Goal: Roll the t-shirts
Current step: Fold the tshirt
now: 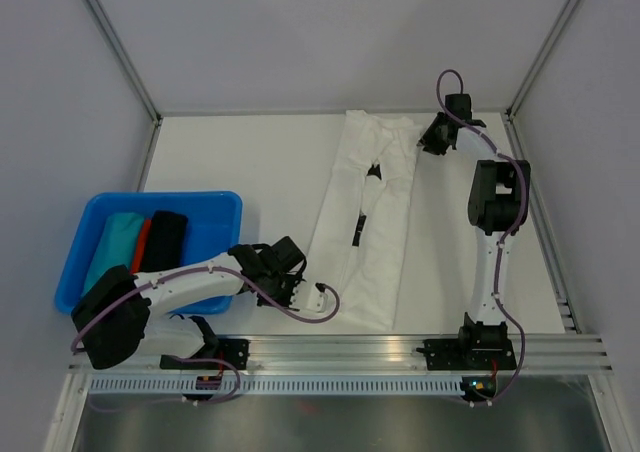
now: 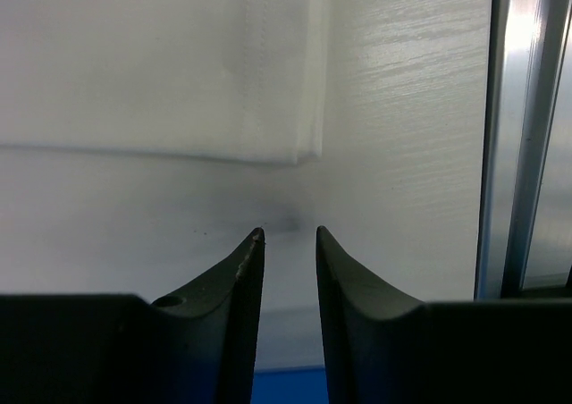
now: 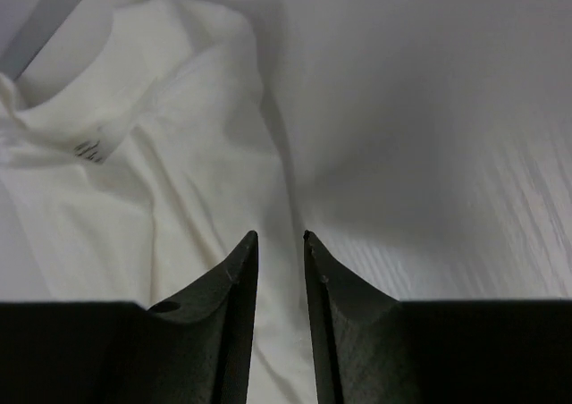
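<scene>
**Q:** What is the status of completed items?

**A:** Three cloth rolls lie side by side in the blue bin (image 1: 225, 204) at the left of the table (image 1: 250, 162): a teal roll (image 1: 115, 242), a red roll (image 1: 143, 240) and a black roll (image 1: 168, 237). Judged from their position, these count as done.

**Q:** Where is the item now in work?

**A:** The white t-shirt (image 1: 365, 222) lies flat on the table between the two arms. It is folded lengthwise into a long narrow strip running from the near edge to the far edge. No part of it is rolled. The collar end, with its neck label, is at the far end.

**Q:** What is the end effector status?

**A:** The left gripper (image 1: 320, 295) is low at the near left corner of the strip. In the left wrist view, its jaws stand slightly apart with nothing between them, and the hem corner lies just ahead. The right gripper (image 1: 426, 142) is at the far right of the strip, beside the collar end. Its jaws also show a narrow gap, and no cloth is visibly clamped.

**Q:** What work is left?

**A:** The lengthwise fold appears complete. Gripping one end, rolling the strip along its length and placing the roll in the bin are not yet done.
</scene>
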### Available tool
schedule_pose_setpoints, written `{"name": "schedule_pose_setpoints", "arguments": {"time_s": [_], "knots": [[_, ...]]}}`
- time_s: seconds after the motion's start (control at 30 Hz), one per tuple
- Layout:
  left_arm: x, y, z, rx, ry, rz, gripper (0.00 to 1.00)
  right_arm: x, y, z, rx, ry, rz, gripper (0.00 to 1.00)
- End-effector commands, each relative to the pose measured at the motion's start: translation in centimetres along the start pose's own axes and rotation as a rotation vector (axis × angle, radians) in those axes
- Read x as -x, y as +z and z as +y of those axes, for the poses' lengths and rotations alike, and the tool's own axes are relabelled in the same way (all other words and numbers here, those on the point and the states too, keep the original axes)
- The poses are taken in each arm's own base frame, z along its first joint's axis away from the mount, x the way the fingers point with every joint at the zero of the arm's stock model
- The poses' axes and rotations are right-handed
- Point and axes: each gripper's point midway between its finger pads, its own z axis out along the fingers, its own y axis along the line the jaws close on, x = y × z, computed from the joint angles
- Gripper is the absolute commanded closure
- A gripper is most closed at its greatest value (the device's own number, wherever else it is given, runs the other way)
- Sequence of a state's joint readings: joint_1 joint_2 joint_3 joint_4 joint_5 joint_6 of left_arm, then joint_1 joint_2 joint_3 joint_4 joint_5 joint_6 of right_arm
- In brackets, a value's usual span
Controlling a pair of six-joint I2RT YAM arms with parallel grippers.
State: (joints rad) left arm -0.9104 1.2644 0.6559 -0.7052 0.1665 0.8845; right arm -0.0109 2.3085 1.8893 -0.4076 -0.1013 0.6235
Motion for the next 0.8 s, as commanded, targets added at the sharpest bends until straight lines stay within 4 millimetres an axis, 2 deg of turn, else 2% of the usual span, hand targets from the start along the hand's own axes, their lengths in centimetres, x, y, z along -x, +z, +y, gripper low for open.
{"name": "schedule_pose_setpoints", "arguments": {"time_s": [0.0, 0.1, 0.2, 0.23, 0.37, 0.4, 0.43, 0.47, 0.5, 0.53, 0.67, 0.7, 0.73, 0.77], "knots": [[1.4, 0.7, 0.3, -0.007, 0.03, -0.033, 0.65, 0.8, 3.0, -0.4, -0.005, 0.054, 0.002, 0.66], [1.9, 1.2, -0.1, -0.021, 0.034, -0.035, 0.64, 0.3, 4.9, -0.4, 0.014, 0.105, 0.011, 0.68], [2.0, 1.8, -0.8, -0.03, 0.048, -0.028, 0.64, -0.6, 6.7, -0.4, 0.038, 0.151, 0.027, 0.8], [2.1, 1.9, -0.9, -0.031, 0.042, -0.027, 0.64, -0.3, 7.0, -0.1, 0.053, 0.162, 0.024, 0.87], [2.9, 2.2, -1.5, -0.035, 0.053, -0.034, 0.64, -1.1, 9.0, 1.8, 0.124, 0.208, 0.041, 0.97], [3.0, 2.3, -1.6, -0.033, 0.062, -0.034, 0.64, -0.9, 9.2, 2.2, 0.133, 0.205, 0.036, 0.97], [3.3, 2.3, -1.5, -0.029, 0.058, -0.034, 0.64, -0.9, 9.0, 4.6, 0.171, 0.189, 0.026, 0.98], [3.5, 2.3, -1.7, -0.027, 0.067, -0.034, 0.64, -1.3, 9.2, 5.7, 0.185, 0.182, 0.025, 0.98], [3.7, 2.4, -1.8, -0.028, 0.07, -0.034, 0.64, -1.5, 9.6, 6.1, 0.192, 0.183, 0.027, 0.98], [4.0, 2.2, -1.9, -0.026, 0.059, -0.036, 0.64, -0.8, 9.4, 6.9, 0.208, 0.187, 0.01, 0.98], [4.9, 2.0, -2.3, -0.006, 0.074, -0.038, 0.64, 0.6, 9.2, 7.0, 0.198, 0.169, -0.038, 0.97], [5.3, 1.7, -2.0, 0.004, 0.074, -0.045, 0.65, 0.7, 8.9, 7.0, 0.205, 0.161, -0.032, 0.94], [5.5, 1.6, -1.8, 0.011, 0.065, -0.047, 0.65, 1.0, 8.5, 7.0, 0.204, 0.138, -0.033, 0.85], [5.7, 1.4, -1.6, 0.021, 0.062, -0.05, 0.65, 0.9, 8.2, 6.2, 0.181, 0.084, -0.023, 0.83]]}}
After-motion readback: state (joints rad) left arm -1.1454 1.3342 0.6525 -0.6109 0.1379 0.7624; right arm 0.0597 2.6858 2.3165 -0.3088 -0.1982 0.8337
